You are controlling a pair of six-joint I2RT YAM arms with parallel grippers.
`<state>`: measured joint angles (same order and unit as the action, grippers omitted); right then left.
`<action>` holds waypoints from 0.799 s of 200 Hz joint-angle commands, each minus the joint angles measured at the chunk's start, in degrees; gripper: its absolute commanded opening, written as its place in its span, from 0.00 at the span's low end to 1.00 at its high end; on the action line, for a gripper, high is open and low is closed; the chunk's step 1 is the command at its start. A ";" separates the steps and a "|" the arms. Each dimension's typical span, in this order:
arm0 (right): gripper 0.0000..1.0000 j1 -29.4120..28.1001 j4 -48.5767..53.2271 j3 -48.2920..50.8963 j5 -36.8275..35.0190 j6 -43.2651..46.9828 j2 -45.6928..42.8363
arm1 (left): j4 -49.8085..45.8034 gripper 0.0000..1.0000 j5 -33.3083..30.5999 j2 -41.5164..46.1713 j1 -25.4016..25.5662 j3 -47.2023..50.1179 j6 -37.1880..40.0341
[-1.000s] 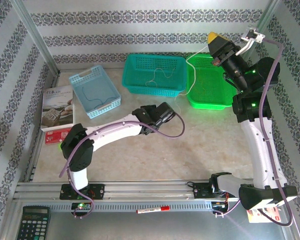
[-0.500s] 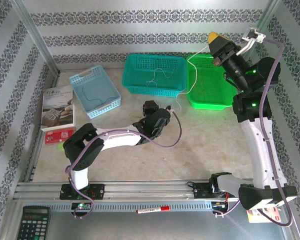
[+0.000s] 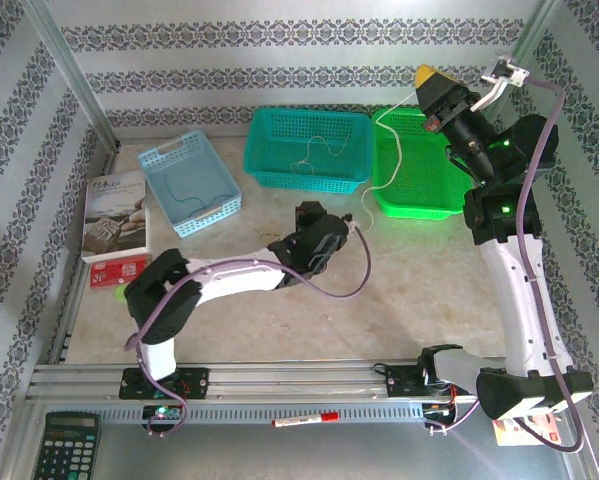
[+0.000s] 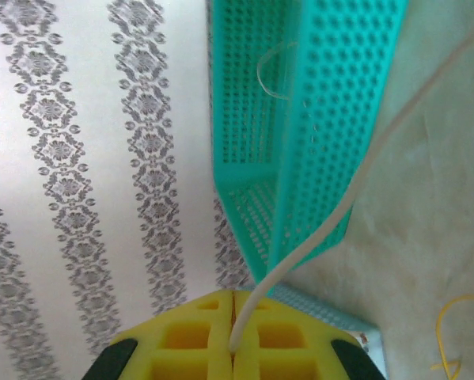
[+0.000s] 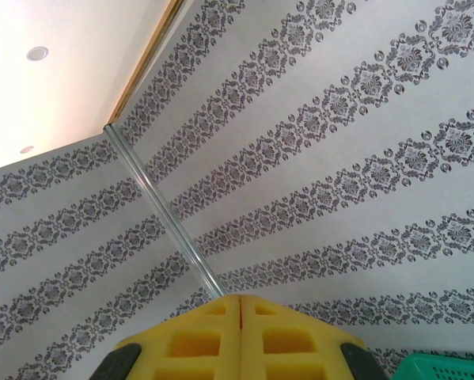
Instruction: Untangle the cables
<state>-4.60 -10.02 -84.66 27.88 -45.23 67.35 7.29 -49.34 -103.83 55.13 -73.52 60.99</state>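
A white cable hangs slack from my raised right gripper down over the green basket to my left gripper at mid-table. In the left wrist view the white cable ends clamped between the shut yellow pads of the left gripper. The right gripper has its pads pressed together, and the cable does not show between them there. A thin pale wire lies in the teal basket. A dark blue wire lies in the light blue basket. A yellow wire lies on the table.
Three baskets line the back: light blue basket, teal basket and green basket. A booklet and a red box sit at the left. A calculator and a red marker lie beyond the near rail.
My left arm has risen slightly and its wrist has turned toward the back baskets, taking the lower end of the white cable with it. The right arm has stayed still.
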 commanded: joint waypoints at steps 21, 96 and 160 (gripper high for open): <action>0.00 0.87 -2.34 -0.26 -0.01 -0.66 0.13 | -31.11 0.00 16.62 7.71 -0.19 -8.50 -28.61; 0.00 0.95 -2.48 -0.41 -0.29 -0.91 1.89 | -33.92 0.00 31.74 12.57 -9.14 -15.09 -45.74; 0.00 0.98 0.20 0.33 -2.53 3.63 4.02 | -33.83 0.00 41.78 7.44 -25.08 -21.39 -57.82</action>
<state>-4.23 -9.76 -84.53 27.40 -44.80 71.44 -25.10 -13.10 -93.78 34.96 -91.83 10.83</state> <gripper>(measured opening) 0.053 0.043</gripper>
